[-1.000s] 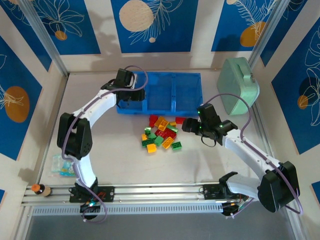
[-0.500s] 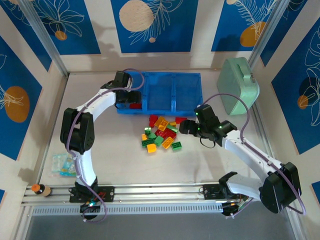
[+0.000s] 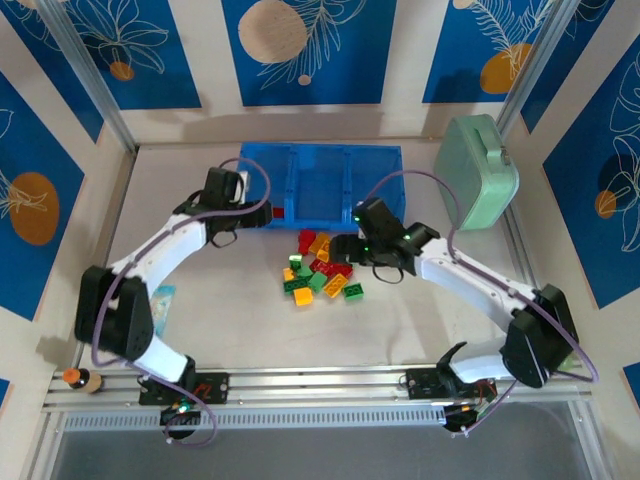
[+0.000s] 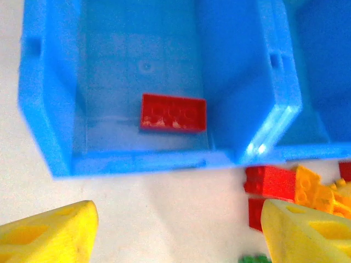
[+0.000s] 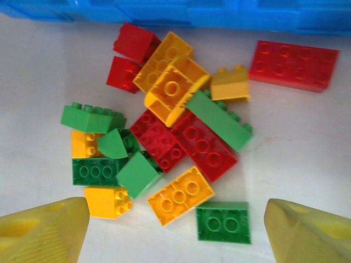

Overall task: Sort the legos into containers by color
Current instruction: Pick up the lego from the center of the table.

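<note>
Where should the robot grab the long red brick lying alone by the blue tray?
Probably from straight above, squeezing its two long sides: the red brick lies flat, studs up, apart from the pile, with bare table along both.

A robotics lab test bench, boxed in like a small stage. The white left arm (image 3: 165, 245) and right arm (image 3: 470, 285) are bolted to a metal rail (image 3: 320, 385) along the near edge of a pale table (image 3: 230, 320). Aluminium posts (image 3: 85, 75) rise at the corners, and the surrounding wall panels (image 3: 340, 60) carry printed blue leaf-and-circle patterns. Laid out on the table are the props: toy bricks (image 3: 322, 268), a blue tray (image 3: 375, 185) and a mint green case (image 3: 477, 172).
</note>
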Tool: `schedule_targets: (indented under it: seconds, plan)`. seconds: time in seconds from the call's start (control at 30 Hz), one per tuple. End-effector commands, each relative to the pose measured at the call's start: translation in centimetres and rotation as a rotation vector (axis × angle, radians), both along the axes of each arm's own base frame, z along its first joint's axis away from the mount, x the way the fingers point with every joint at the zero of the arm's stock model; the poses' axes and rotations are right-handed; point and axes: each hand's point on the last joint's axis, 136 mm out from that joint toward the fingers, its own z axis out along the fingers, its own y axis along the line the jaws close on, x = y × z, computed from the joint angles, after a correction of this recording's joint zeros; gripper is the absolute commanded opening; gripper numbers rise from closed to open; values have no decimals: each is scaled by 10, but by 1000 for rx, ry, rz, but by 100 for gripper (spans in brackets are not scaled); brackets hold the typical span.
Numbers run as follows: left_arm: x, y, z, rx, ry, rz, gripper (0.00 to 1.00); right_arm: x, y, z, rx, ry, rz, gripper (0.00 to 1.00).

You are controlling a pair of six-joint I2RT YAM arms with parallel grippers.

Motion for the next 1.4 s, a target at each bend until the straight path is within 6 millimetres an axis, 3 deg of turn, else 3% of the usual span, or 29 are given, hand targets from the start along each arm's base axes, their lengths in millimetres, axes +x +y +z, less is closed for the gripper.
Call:
schedule_targets:
  seconds: [0.0, 0.2, 0.4, 0.73, 0.87, 1.0, 1.17, 1.37]
  plan:
    - [-23, 6, -6, -20, -11, 26, 78, 0, 25, -1, -25, 47, 38, 86]
    - [-67, 19, -14, -37, -5, 47, 77, 9, 72, -21, -112, 150, 66, 86]
    - [-99, 23, -21, -91, -12, 70, 77, 18, 100, -42, -205, 231, 56, 84]
    - [-120, 27, -32, -97, -12, 71, 76, 18, 126, -70, -288, 289, 50, 74]
    - [-124, 28, -33, -99, -18, 72, 76, 20, 127, -78, -320, 289, 37, 63]
    - [-126, 28, -33, -105, -21, 68, 76, 24, 123, -75, -344, 271, 16, 45]
    - [-128, 29, -33, -105, -25, 67, 75, 24, 123, -66, -360, 248, 21, 38]
    - [-131, 29, -30, -120, -42, 64, 75, 29, 122, -38, -348, 180, 22, 37]
